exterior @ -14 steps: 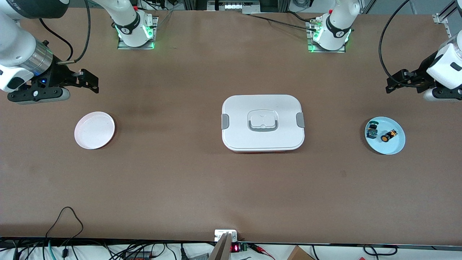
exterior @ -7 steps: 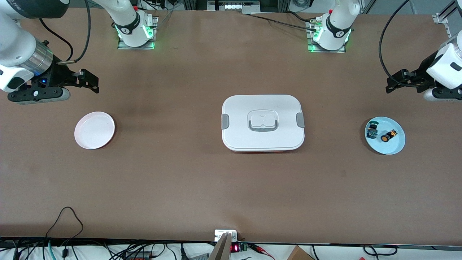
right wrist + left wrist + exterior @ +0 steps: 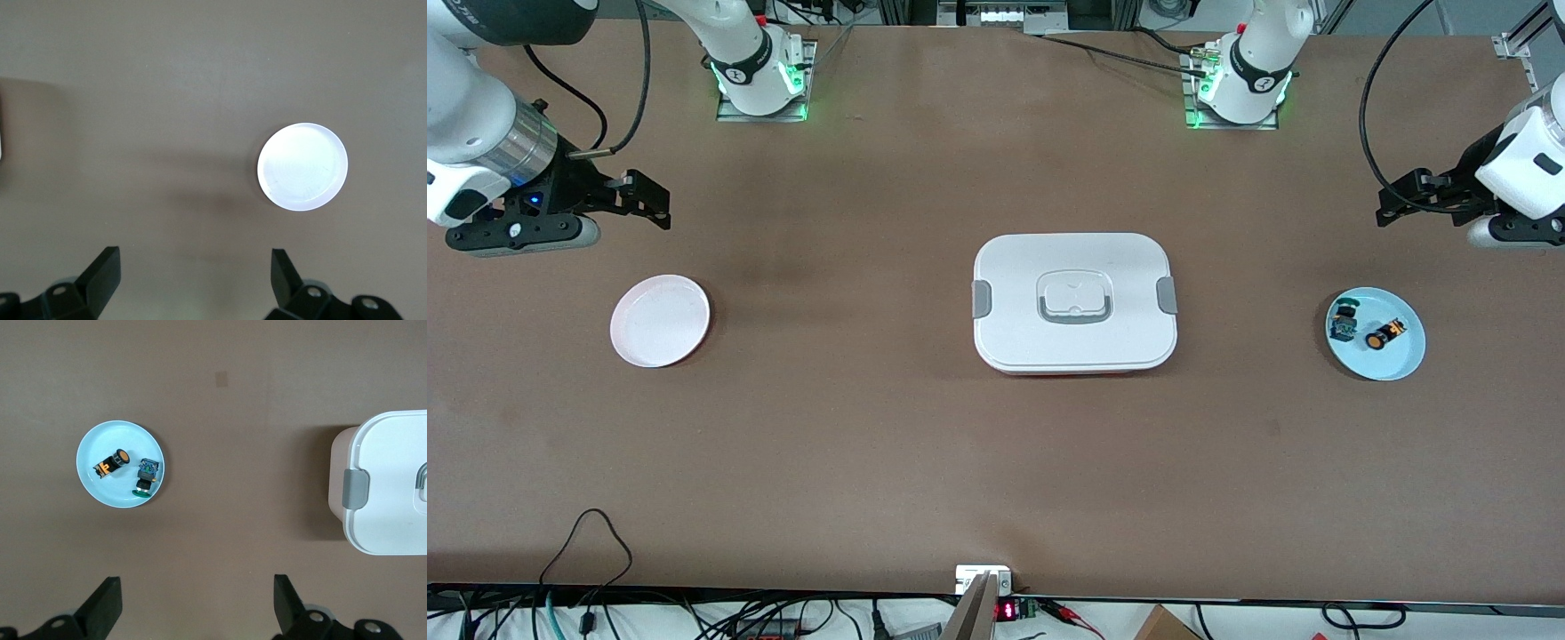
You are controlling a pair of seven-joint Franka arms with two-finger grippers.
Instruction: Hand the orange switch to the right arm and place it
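Nearest you, a wide band of the brown surface [image 3: 996, 480] is lying bare along your edge, giving you open room to move across.

Farther in, three things are sitting in a row, well apart. Toward the right arm's end, the white plate [image 3: 660, 321] is lying with nothing on it. In the middle, the white box [image 3: 1075, 302] is sitting with its lid on and its grey clips at both ends. Toward the left arm's end, the blue plate [image 3: 1398, 356] is carrying the orange switch [image 3: 1384, 334], which is lying on its side, with the green-capped part [image 3: 1342, 322] just beside it and apart from it. The switch is sitting well inside the rim, the green-capped part right at it.

Farther still, your left pincer [image 3: 1387, 206] is hanging over bare surface near the blue plate, fingers spread wide, holding and touching nothing. In the left wrist view its fingertips [image 3: 107, 603] are standing clear of plate and box.

Your right pincer [image 3: 660, 200] is waiting over bare surface near the white plate, also spread wide and holding nothing; its fingertips [image 3: 107, 267] are clear of the plate.
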